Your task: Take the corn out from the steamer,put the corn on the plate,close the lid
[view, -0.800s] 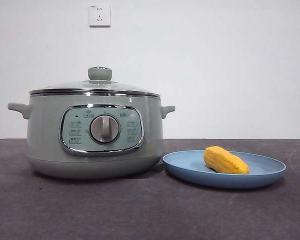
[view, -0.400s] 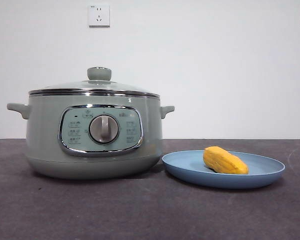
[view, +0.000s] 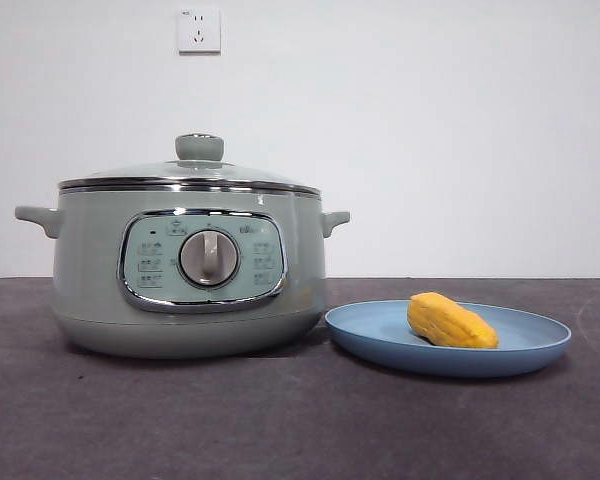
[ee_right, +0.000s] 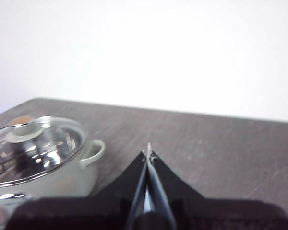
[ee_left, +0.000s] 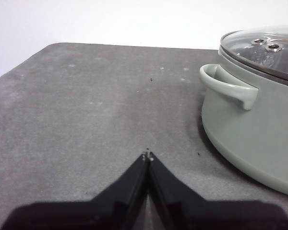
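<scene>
Task reads as finished, judging from the layout. Corn (view: 451,321) lies on its side on the plate (view: 380,335), a little toward the plate's right half. Lid (view: 190,172) sits level on the steamer (view: 100,290), chrome rim meeting chrome rim all round, knob up. No step appears left over; any next move would only be keeping both arms clear.

Left pincer (ee_left: 148,158): jaws pressed together, holding nothing, hovering over bare surface (ee_left: 86,110) beside the steamer's side handle (ee_left: 228,88), not touching it.

Right pincer (ee_right: 148,154): jaws pressed together, empty, raised above the surface with the lidded steamer off to one side. View is blurred; plate not visible from here.

Neither arm shows in the front view.

Room and edges:
- Steamer stands on the left part of the surface, plate just beside it to the right; plate rim very near the pot's base, contact uncertain.
- Open surface along the front edge, in front of both.
- Left of the steamer, a wide bare stretch runs to the surface's rounded far corner.
- Wall behind, with a socket (view: 199,30).
</scene>
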Robot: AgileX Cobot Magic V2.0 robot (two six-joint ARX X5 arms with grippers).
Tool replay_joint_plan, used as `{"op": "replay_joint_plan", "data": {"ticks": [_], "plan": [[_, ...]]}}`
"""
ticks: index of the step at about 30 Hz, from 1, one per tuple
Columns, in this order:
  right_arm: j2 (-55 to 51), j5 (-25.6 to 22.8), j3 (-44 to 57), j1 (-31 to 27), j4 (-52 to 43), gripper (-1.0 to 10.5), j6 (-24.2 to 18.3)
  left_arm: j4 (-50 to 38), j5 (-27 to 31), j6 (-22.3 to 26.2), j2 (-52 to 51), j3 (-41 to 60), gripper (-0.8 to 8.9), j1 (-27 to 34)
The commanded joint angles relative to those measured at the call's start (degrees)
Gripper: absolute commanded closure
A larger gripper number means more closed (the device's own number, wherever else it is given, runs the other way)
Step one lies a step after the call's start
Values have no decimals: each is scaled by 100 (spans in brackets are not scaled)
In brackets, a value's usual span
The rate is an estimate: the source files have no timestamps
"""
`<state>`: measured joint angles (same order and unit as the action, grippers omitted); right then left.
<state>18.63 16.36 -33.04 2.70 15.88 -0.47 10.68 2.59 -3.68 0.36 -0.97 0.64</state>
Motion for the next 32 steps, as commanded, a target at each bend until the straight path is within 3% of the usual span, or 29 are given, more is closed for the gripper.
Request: {"op": "replay_joint_plan", "data": {"ticks": [1,10,17,22,32], "plan": [[-389,-28,839,-76,-743,946,-46,-42,11,-39,-17,81,816,20],[-1298,-544,2507,-116,-1134,946,-22,-44,9,-39,-17,81,816,20],[-1862,-625,3222,-116,-1141,946,350,-42,11,-39,-17,81,816,20],[-1858,-625,3274,-116,-623,946,339,-44,9,-37,-17,81,816,20],[-1858,-623,3274,-116,-638,946,431,-44,11,-37,-17,81,816,20]]}}
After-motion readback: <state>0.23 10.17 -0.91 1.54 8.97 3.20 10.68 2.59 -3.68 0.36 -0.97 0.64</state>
